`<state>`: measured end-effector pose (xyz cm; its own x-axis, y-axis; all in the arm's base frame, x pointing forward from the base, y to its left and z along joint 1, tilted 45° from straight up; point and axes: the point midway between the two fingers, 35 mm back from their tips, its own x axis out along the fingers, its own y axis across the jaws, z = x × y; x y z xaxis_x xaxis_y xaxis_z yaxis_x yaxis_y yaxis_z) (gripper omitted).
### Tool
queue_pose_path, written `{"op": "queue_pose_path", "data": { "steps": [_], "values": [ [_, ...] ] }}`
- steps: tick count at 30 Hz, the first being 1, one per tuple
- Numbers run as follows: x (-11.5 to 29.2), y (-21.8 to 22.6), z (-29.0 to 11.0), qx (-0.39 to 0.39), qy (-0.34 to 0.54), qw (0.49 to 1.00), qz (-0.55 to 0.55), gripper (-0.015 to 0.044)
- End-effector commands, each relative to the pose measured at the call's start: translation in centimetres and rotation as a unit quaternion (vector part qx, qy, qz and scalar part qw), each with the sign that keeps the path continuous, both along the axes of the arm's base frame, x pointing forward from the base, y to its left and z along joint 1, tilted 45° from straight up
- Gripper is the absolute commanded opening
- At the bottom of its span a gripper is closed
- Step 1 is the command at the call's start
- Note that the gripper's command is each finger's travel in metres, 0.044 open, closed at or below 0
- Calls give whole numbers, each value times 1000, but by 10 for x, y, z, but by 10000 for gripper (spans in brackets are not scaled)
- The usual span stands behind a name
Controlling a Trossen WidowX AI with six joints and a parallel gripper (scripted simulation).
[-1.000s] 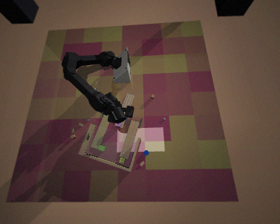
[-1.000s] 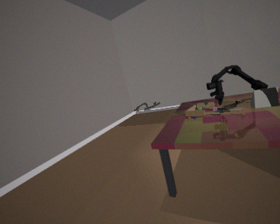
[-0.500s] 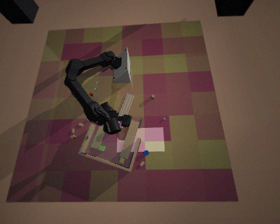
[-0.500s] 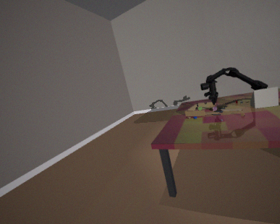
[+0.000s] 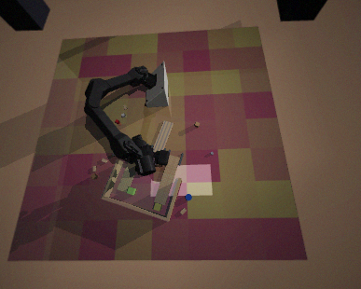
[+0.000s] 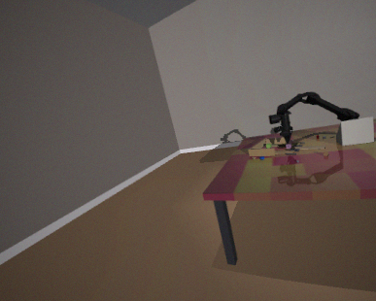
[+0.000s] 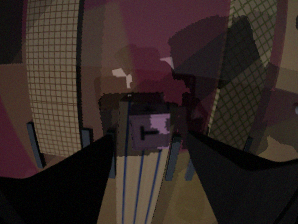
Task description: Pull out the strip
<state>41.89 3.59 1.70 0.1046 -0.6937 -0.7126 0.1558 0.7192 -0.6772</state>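
The labelled cube (image 7: 149,132) (image 6: 289,146) is purple with a dark T on top. It rests on the inner end of a pale strip with blue stripes (image 7: 132,187) (image 5: 163,134), whose outer end sticks out of the tray towards the arm's base. My gripper (image 7: 149,139) (image 6: 288,143) is partly open and points down. The cube shows between its two fingers, with a gap on each side. The arm hides the cube and the fingers in the top view. How low the fingertips are beside the cube is hard to tell.
The wooden tray (image 5: 134,209) has raised walls. A square-grid strip (image 7: 54,75) (image 5: 169,179) and a diamond-grid strip (image 7: 240,80) (image 5: 125,180) flank the striped one. Blue-grey posts (image 7: 86,140) stand beside the strips. A green block (image 5: 131,191), an olive block (image 5: 158,206) and a blue ball (image 5: 188,197) are nearby.
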Motion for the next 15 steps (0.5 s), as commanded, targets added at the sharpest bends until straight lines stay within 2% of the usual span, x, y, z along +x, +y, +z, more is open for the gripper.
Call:
{"op": "queue_pose_path", "data": {
  "steps": [1,15],
  "values": [
    [0,-5,-6,-3,4,1000,2,250],
    [2,-21,-22,-4,3,1000,2,250]
  ]
}}
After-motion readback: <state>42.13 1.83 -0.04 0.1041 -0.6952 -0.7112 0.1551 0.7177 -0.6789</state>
